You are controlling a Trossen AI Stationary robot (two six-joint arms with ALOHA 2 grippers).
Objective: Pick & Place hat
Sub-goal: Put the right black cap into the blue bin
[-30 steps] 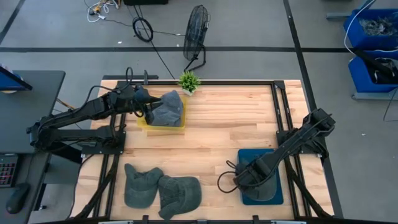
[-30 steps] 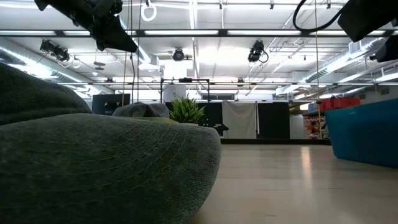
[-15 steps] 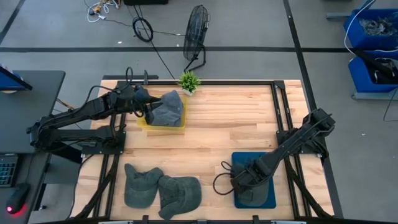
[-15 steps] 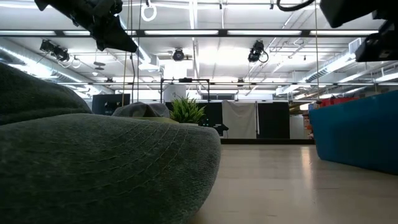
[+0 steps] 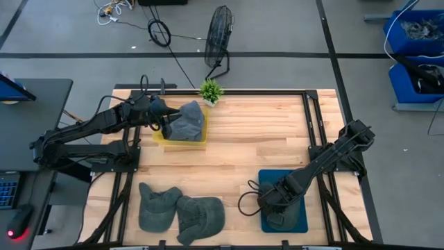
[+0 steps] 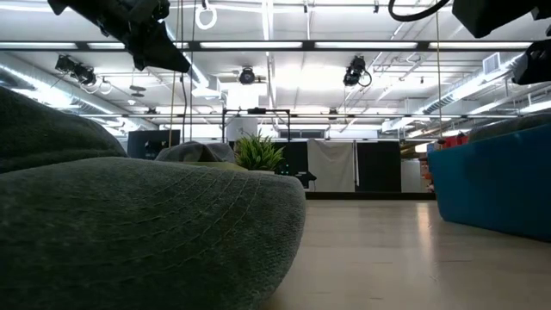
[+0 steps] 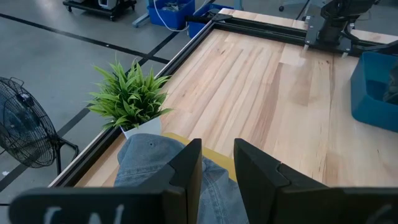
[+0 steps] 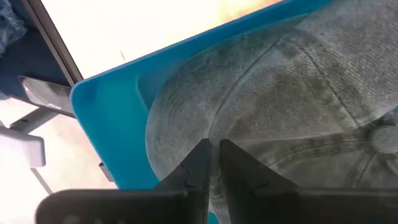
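**Right arm holds a hat in the blue bin**

High view: the right gripper (image 5: 272, 206) sits over the blue bin (image 5: 297, 221) at the bench's (image 5: 263, 139) near right corner, presumably to drop its load inside the walls; the left gripper (image 5: 164, 121) waits beside the yellow tray (image 5: 182, 141) at the far left, where a grey-blue hat (image 5: 187, 119) is heaped; two green hats (image 5: 180, 212) lie together at the near left edge, probably next in line; a small plant (image 5: 210, 90) stands at the far edge.

Low view: a green hat (image 6: 146, 232) fills the foreground; the blue bin (image 6: 491, 189) shows at the right.

Left wrist view: the left jaws stand slightly apart, holding nothing, above the grey-blue hat (image 7: 155, 162) next to the plant (image 7: 129, 99).

Right wrist view: the right jaws are pressed nearly together, pinching the cloth of a green hat (image 8: 292, 106) that already lies within the blue bin (image 8: 106, 124); the thin pinch suits soft fabric, and I judge release comes next.
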